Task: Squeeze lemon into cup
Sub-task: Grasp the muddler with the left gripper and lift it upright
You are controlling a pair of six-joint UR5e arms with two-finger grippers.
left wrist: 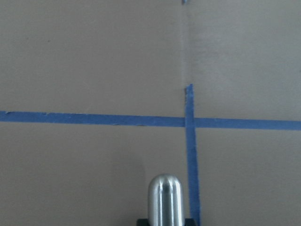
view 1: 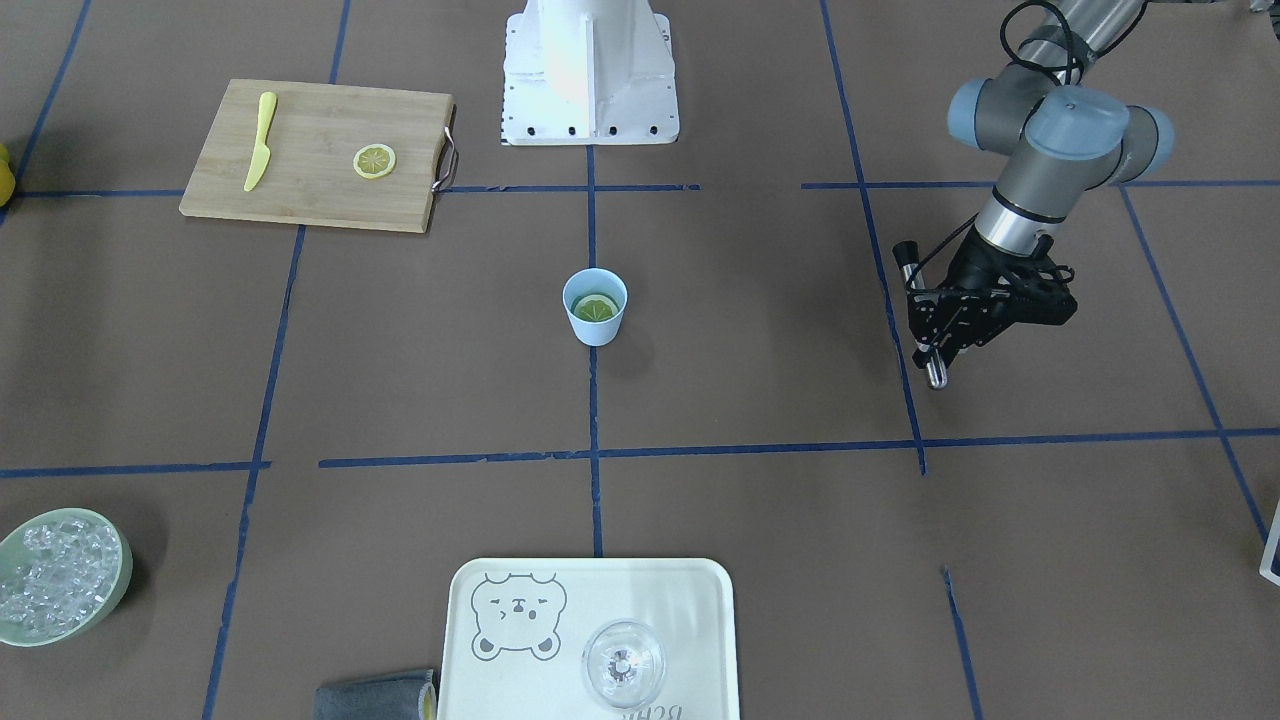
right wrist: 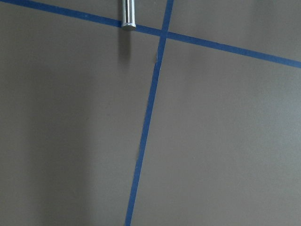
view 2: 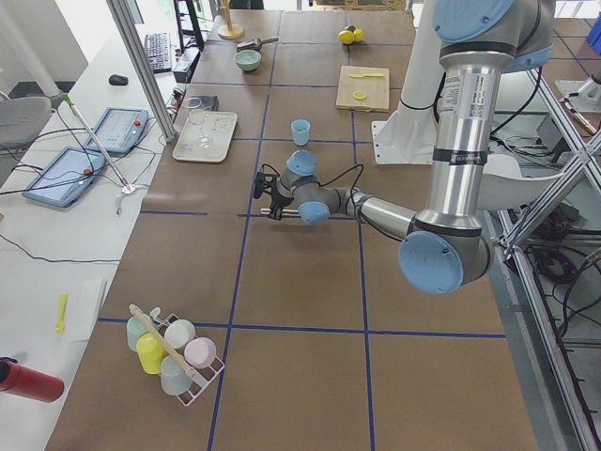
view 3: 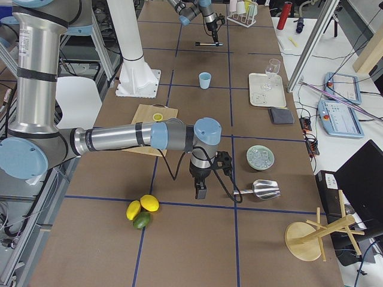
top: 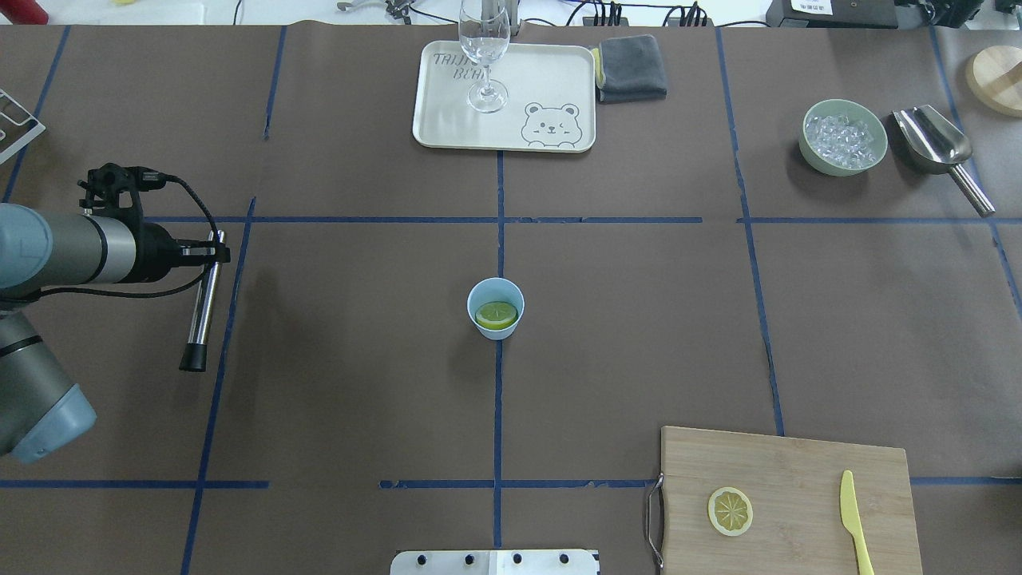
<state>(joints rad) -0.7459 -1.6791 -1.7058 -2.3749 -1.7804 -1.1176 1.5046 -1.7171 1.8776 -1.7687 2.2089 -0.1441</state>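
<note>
The cup (top: 495, 289) stood upright mid-table on a blue tape line, w/ the lemon (top: 496, 315) lying tilted inside it, below the rim. L gripper (top: 209, 254) hung well off to the cup's side, clenched on a metal rod (top: 200, 319) that stuck out both sides of the jaws. R gripper (view 3: 200, 190) pointed down at the table near the scoop (view 3: 263, 190), far from the cup; whether it was parted or closed, can't tell.

Around: cutting board (top: 790, 479) at the robot's right w/ a second slice (top: 730, 511) and yellow knife (top: 854, 515) lying apart on it. Opposite side: tray (top: 447, 120) carrying a clear glass (top: 485, 48), grey cloth (top: 632, 68) just beside the tray. Bowl of ice (top: 842, 166) sat next to the scoop. Whole citrus fruits (view 3: 142, 210) lay near the R arm; a rack of cups (view 2: 174, 352) sat at the table's L end.

Hard to see: the lemon looked greenish in the cup's shade, part hidden by the wall. Overhead view cut off the knife's handle end and glass rim. R wrist view showed only paper, tape and a metal handle end (right wrist: 128, 16) cut by the top edge; no fingers.
</note>
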